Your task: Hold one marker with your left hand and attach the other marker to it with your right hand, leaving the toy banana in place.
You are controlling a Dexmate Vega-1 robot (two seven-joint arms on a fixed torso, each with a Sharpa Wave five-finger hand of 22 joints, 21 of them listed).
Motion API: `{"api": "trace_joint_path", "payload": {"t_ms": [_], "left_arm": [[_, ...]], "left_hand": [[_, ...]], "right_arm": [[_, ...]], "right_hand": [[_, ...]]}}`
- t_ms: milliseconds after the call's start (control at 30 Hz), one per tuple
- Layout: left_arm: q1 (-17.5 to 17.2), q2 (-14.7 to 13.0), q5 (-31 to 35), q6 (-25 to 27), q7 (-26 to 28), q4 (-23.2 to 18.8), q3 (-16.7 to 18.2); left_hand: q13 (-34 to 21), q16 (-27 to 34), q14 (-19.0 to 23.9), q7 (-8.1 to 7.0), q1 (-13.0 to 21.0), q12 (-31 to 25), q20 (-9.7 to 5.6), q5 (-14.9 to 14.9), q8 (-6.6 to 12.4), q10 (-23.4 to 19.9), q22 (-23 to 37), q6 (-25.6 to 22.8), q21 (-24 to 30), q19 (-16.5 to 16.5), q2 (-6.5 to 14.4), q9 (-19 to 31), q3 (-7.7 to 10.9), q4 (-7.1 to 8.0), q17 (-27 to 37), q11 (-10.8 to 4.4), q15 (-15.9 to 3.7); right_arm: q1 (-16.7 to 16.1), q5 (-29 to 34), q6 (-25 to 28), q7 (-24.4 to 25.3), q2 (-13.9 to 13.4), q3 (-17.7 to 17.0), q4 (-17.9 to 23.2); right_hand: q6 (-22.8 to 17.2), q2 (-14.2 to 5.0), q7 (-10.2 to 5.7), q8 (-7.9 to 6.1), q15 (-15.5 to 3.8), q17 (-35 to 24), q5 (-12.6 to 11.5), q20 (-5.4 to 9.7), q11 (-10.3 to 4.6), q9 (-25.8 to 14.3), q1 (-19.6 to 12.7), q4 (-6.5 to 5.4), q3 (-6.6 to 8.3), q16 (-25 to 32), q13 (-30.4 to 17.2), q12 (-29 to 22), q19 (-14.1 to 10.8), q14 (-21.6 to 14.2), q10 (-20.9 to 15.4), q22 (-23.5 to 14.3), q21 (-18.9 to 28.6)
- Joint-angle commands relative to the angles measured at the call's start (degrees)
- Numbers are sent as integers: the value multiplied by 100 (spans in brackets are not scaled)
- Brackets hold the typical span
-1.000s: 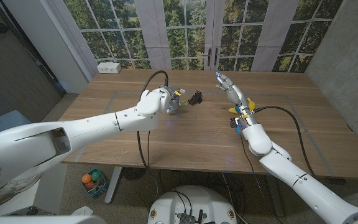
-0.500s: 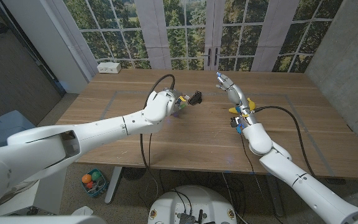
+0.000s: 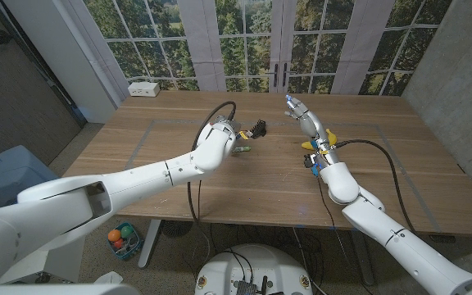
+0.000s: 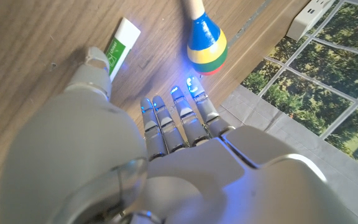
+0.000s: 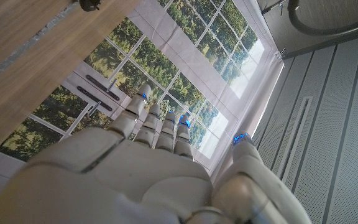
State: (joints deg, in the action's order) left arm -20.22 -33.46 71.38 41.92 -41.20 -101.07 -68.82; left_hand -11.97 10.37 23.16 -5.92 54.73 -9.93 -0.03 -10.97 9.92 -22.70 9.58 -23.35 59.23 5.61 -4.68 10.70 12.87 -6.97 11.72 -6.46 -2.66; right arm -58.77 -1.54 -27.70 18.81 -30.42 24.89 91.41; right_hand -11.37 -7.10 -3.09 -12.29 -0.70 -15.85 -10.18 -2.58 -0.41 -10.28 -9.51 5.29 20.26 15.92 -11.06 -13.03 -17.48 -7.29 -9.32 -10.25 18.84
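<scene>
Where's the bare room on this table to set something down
Bare wood runs along the table's near edge between both arms, and across its right end beyond the right robot hand. It is crowded at the middle back, where the left robot hand sits over a green-and-white marker beside a striped toy.

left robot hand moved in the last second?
Yes. The left robot hand has moved right and farther up the table, closer to the black object.

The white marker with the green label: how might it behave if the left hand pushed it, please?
The marker looks like a rigid, straight stick, so probably stiff and light. Lying flat on the smooth table, it may roll or slide if nudged sideways.
</scene>
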Motion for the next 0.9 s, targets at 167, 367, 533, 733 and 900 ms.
{"api": "trace_joint_path", "payload": {"t_ms": [167, 367, 533, 733, 900], "left_arm": [[-1123, -12, 29, -230, 626, -608, 1435], [-1723, -127, -1066, -567, 1954, -891, 2193], [-2161, -96, -2036, -759, 2944, -1003, 2746], [-2492, -111, -3515, -1474, 3803, -928, 3350], [-2644, -137, -4699, -2284, 4299, -653, 3715]], "left_hand": [[84, 27, -1375, 243, -1260, -46, 293, -68, 13, 1557, 1, 1551, -870, -507, 1016, -4, -70, 597, -60, 342, -59], [109, -4, -1986, 369, -1692, -43, 347, -192, 39, 2155, 4, 1895, -1296, -887, 1649, -10, 230, 879, -81, 372, 89], [124, 16, -2181, 496, -1959, -63, 315, -297, 43, 2311, 17, 1968, -1458, -1079, 1714, -17, 541, 1209, -73, 374, 98], [142, 22, -2342, 527, -2152, -75, 256, -374, 14, 2405, 16, 2141, -1578, -1182, 1715, -34, 848, 1445, -81, 368, 131], [153, 34, -2385, 536, -2292, -84, 160, -404, 11, 2422, 17, 2218, -1639, -1236, 1709, -41, 979, 1581, -82, 384, 135]], "right_arm": [[68, -330, -1, -266, 4, 15, -88], [183, -715, 37, -629, -34, 47, -200], [238, -928, -8, -762, -10, 41, -320], [251, -1093, -53, -800, 15, -4, -411], [241, -1277, -99, -853, 34, -52, -481]], "right_hand": [[-144, -65, 18, 16, -66, -44, 12, 200, -52, -9, 170, -89, -37, 1, -17, 37, 2, 91, -50, -32, -38], [-162, -324, 61, 71, -269, -45, -43, 499, -187, -14, 448, -430, 23, -93, -13, 102, 147, 274, -4, -32, -134], [-83, -385, 133, 121, -360, -25, -79, 616, -217, -12, 533, -601, 98, -159, -7, 139, 233, 380, 44, -24, -193], [-40, -376, 174, 142, -354, -11, -91, 625, -202, -10, 561, -665, 131, -180, -5, 159, 252, 397, 80, -19, -214], [-13, -357, 183, 153, -345, 3, -98, 617, -211, -8, 585, -715, 154, -202, -2, 172, 266, 420, 104, -15, -231]]}}
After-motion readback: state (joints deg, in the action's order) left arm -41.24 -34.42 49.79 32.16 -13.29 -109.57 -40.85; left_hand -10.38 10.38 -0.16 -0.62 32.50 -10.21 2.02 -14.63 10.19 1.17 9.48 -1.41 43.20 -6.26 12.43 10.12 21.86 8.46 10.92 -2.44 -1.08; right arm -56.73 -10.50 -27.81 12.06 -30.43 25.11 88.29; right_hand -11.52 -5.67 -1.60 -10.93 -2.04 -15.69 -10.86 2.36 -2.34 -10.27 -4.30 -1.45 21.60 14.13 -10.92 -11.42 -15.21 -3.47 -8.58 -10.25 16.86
